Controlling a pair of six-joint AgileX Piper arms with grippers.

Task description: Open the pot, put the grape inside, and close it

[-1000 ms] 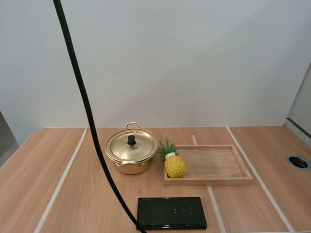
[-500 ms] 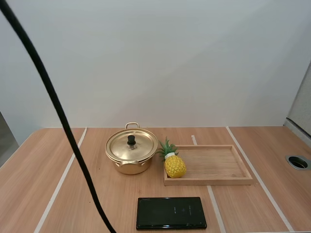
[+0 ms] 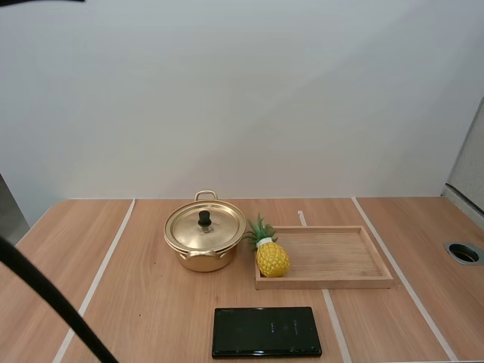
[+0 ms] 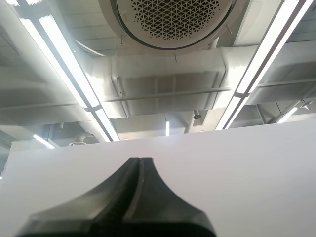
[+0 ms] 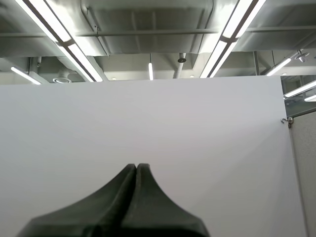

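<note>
1. The pot (image 3: pixel 204 240), gold-coloured metal, stands on the table (image 3: pixel 136 302) a little left of the middle, nearer the far edge than the near one. One loop handle points to the far edge and the other to the near edge.
2. Its lid (image 3: pixel 187 227) sits flat and closed on the rim, with a black knob (image 3: pixel 204 219) upright at its centre.
3. Just right of the pot is a yellow toy pineapple (image 3: pixel 272 259). Its green leaves reach toward the pot's rim without clearly touching it.
4. The pineapple stands at the near-left corner of a shallow wooden tray (image 3: pixel 340 257). I cannot tell whether it is inside the rim or against it. The tray lies lengthwise toward the table's right edge, its floor bare wood.
5. A glossy black slab (image 3: pixel 266 331) lies flat by the table's near edge, in front of the gap between pot and tray and apart from both.
6. The table top is light wood grain, crossed by three pale strips (image 3: pixel 98 276) running from the far edge to the near edge. A round dark hole (image 3: pixel 463 252) sits by the right edge.
7. A plain white wall (image 3: pixel 249 98) rises behind the far edge.
8. The left gripper (image 4: pixel 139 159) points upward at that white wall, fingers pressed together into one dark wedge, holding nothing.
9. The right gripper (image 5: pixel 136 165) is aimed the same way, fingers likewise together and empty.
</note>
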